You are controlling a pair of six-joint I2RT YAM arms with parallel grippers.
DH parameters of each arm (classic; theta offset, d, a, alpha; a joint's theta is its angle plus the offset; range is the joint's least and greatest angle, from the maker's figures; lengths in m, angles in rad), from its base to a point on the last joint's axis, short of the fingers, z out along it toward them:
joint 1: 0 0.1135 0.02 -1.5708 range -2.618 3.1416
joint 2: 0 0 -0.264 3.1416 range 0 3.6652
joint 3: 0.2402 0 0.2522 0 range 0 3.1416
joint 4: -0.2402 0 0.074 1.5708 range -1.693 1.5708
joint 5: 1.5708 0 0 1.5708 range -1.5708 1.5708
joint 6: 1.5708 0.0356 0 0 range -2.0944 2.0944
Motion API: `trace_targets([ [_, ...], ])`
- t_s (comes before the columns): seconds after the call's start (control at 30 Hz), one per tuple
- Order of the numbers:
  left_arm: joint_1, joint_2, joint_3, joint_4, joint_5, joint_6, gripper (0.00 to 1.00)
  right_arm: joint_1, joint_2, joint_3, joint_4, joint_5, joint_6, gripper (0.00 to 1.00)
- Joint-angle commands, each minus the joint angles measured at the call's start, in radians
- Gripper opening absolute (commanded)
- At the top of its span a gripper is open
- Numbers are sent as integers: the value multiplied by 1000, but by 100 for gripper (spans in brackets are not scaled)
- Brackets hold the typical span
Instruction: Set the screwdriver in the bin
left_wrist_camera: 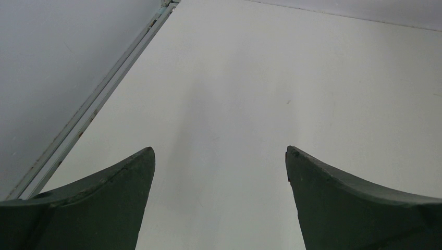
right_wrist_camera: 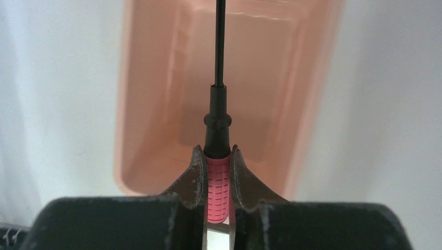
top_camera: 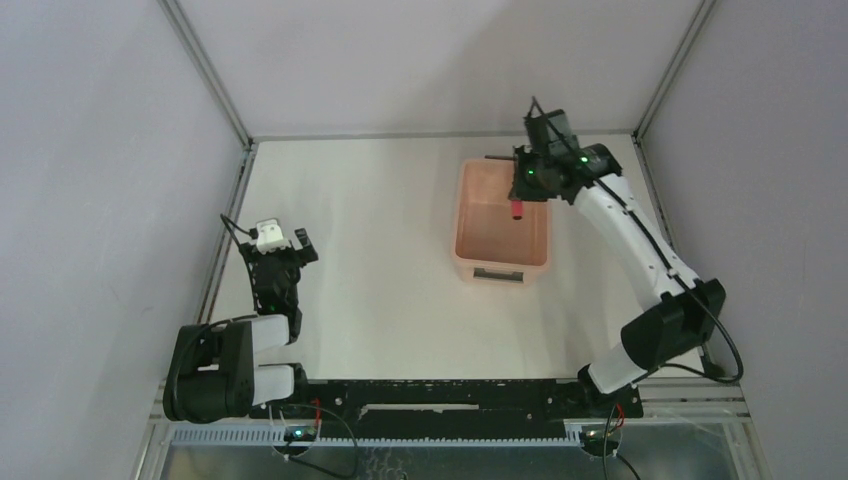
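Observation:
My right gripper [right_wrist_camera: 216, 151] is shut on the screwdriver [right_wrist_camera: 218, 179], pinching its red ribbed handle between both fingers. The black collar and thin black shaft run straight out ahead of the fingers. Behind them lies the open inside of the pale pink bin [right_wrist_camera: 151, 104]. From above, the right gripper [top_camera: 520, 195] hangs over the far end of the bin [top_camera: 470, 262], and the red handle [top_camera: 516, 210] shows above the bin's floor. My left gripper [left_wrist_camera: 220, 151] is open over bare table with nothing between its fingers, standing at the left [top_camera: 280, 240], far from the bin.
A metal frame rail [left_wrist_camera: 88, 107] runs along the table's left edge, close to the left gripper. Grey walls enclose the table on the left, right and back. The bin's dark near handle [top_camera: 497, 273] faces the arm bases.

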Motion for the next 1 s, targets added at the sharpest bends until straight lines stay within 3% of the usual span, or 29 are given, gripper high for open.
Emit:
trace_targets([
  [0.0,-2,-5,33,28,-8,18,100,66,114,47,35,27,86,2],
  [0.3,-2,-5,32,27,-8,18,100,111,307,-87,182,63,208,12],
  [0.5,-2,-5,32,29,-8,18,100,114,400,-166,260,47,233,27],
  [0.57,-3,-5,33,28,-8,19,100,115,412,-177,268,44,228,39],
  [0.63,-3,-5,33,27,-9,19,100,114,408,-175,273,42,208,58],
  [0.67,-1,-5,32,27,-8,18,100,114,397,-166,271,44,196,70],
  [0.7,-3,-5,33,27,-8,18,100,114,388,-146,257,54,185,94],
  [0.73,-3,-5,33,28,-9,18,100,113,376,-127,240,66,170,99],
  [0.97,-3,-5,32,27,-8,18,100,93,185,-39,189,143,81,100],
])
